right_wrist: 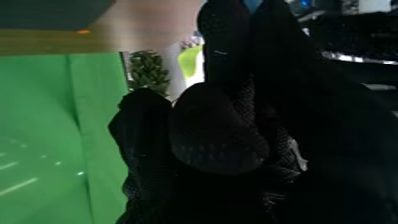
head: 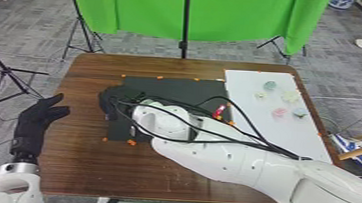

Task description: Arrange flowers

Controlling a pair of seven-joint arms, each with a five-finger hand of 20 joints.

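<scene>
While right hand (head: 113,102) is held over black mat (head: 183,86) — grip cannot be told — flowers (head: 278,112) are spaced, likely for picking; left hand (head: 34,123), fingers relaxed.

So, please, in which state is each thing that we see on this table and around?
Left hand: open
Right hand: over the dark mat
Dark mat: flat, partly covered
White sheet: flat
Small flower-like pieces: loose on the sheet
Green cloth: hanging
</scene>
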